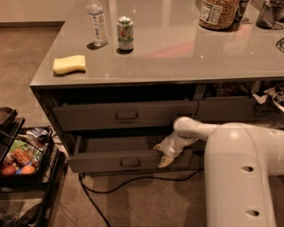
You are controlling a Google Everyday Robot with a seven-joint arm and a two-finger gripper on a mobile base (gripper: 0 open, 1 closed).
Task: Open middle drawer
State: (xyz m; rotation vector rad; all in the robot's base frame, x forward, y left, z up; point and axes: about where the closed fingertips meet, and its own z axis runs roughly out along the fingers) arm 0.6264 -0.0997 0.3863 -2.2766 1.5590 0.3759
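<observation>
The middle drawer is a wide dark-grey drawer with a small loop handle at its centre. It stands pulled out from the cabinet, and its plain grey inside shows. My gripper sits at the right end of the drawer's front panel. One fingertip is in front of the panel and the other is behind its top edge, closing on the panel. My white arm reaches in from the right.
The drawer above is slightly ajar. A sponge, bottle, can and jar stand on the counter. A snack cart is on the left and a black cable lies on the floor. My white body fills the lower right.
</observation>
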